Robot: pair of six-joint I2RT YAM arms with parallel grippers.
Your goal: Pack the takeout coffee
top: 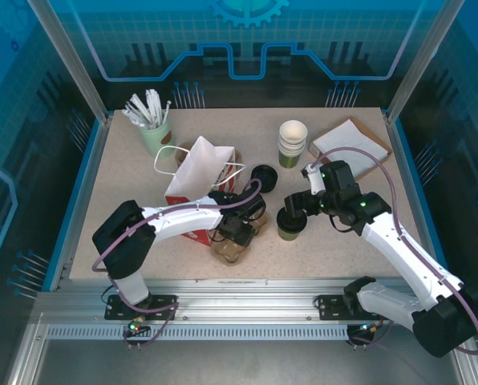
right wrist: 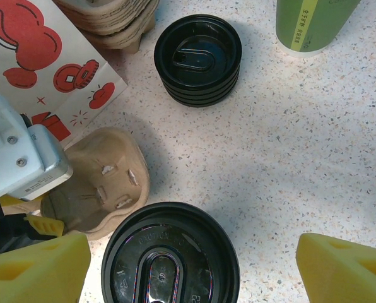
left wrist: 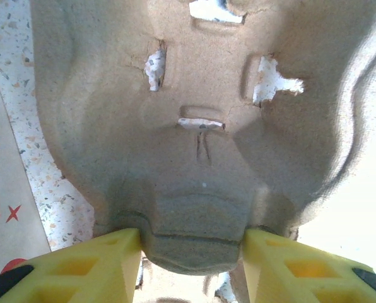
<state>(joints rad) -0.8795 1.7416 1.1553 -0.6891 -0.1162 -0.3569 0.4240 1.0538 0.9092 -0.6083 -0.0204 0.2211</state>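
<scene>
1. Reference item: the moulded pulp cup carrier (left wrist: 194, 145), lying on the table (top: 367, 233). All positions below are given from it.

2. Left gripper (left wrist: 191, 252): clamped on the narrow bridge between the carrier's two wells, with a yellow finger pressed against each side. This hold probably serves to steady the light carrier so it does not slide when a cup is pushed into a well.

3. Takeout coffee (right wrist: 175, 252): upright on the table just to the right of the carrier, not touching it, with the black lid seated. It is not yet in a well.

4. Right gripper (right wrist: 194, 265): released, jaws wide, positioned above the coffee with one finger to either side of the lid. The carrier-side finger is just beside the rim; the other stands apart from it. Straddling the cup this way sets up a grasp on its sides that should keep it level.

5. Other items: the paper bag (top: 197, 170) lies beyond the carrier. The stack of spare lids (right wrist: 197, 60) sits beyond it to the right.

6. Judgement: next, close on the cup and transfer it into a carrier well.
</scene>
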